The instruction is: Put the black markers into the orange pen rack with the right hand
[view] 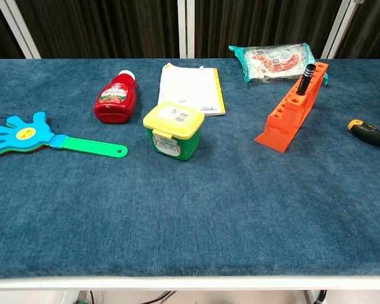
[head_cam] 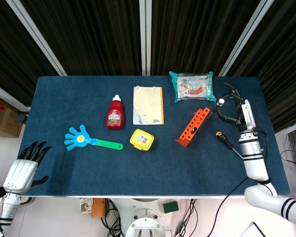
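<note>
Head view shows the right hand (head_cam: 233, 109) raised just beside the upper end of the orange pen rack (head_cam: 193, 127), on the side away from the ketchup bottle (head_cam: 116, 113). Its fingers are curved toward each other with a small pale tip between them, but I cannot tell if this is a marker or a part of the hand, so I cannot say whether it holds something. The left hand (head_cam: 24, 166) hovers at the worktop's near left corner, far from the rack, with fingers apart and nothing in them.

In the chest view one black marker (view: 306, 78) stands upright in a hole around the middle of the rack. The other holes that I can see look empty. A black tool with an orange end (head_cam: 224, 140) lies on the worktop near the rack, below the right hand; it looks more like a screwdriver than a marker.

My judgement of the risks: if the hand does carry a marker, it can miss the narrow hole or hit the standing marker, because the holes are close together. The rack is light and tilted in steps, so a push from the fingers may slide or tip it. The hand could also take the orange-ended tool by mistake.
</note>
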`<state>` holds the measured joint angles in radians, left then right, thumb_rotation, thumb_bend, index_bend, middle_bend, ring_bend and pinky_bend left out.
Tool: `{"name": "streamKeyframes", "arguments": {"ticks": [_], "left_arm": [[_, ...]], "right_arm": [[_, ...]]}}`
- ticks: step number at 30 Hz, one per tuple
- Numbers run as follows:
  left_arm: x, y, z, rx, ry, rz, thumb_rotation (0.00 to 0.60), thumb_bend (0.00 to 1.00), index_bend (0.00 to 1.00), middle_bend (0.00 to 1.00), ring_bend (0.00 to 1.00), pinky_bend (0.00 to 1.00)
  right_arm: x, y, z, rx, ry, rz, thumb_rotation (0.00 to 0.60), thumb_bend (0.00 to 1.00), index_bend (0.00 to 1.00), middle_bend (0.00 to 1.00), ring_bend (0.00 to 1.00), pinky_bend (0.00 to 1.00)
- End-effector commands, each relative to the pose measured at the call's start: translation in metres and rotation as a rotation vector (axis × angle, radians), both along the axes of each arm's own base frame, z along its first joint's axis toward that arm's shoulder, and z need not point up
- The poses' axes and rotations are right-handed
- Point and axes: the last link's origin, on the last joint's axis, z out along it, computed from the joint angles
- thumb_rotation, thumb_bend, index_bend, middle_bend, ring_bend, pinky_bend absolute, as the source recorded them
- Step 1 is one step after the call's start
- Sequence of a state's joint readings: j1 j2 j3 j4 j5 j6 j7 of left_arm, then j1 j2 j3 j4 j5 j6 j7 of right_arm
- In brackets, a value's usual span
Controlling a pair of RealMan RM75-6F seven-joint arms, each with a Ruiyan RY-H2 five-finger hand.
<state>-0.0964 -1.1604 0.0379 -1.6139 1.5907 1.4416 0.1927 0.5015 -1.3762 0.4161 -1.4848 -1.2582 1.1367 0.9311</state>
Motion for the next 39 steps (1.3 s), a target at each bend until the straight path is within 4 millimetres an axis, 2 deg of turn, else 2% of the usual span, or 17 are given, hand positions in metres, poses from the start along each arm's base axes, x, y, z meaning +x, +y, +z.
{"name": "streamKeyframes", "arguments": {"ticks": [1,19,39], "left_arm": [[0.0,0.001,0.001,0.002,-0.001,0.001,0.6,0.06,0.14,0.07,0.03,0.19],[0.0,-0.001,0.002,0.006,-0.003,0.0,0.6,0.06,0.15,0.07,0.03,0.19],[-0.001,0.0,0.003,0.007,-0.007,0.003,0.6,0.06,0.15,0.07,0.03,0.19]], "right_arm": [[0.004,-0.006,-0.011,0.033,-0.023,-0.009,0.6,0.34,0.67,0.11,0.0,0.0],[-0.003,-0.003,-0.035,0.061,-0.011,-0.025,0.6,0.34,0.67,0.11,0.0,0.0],[-0.005,-0.006,-0.044,0.079,-0.024,-0.022,0.6,0.34,0.67,0.11,0.0,0.0]]}}
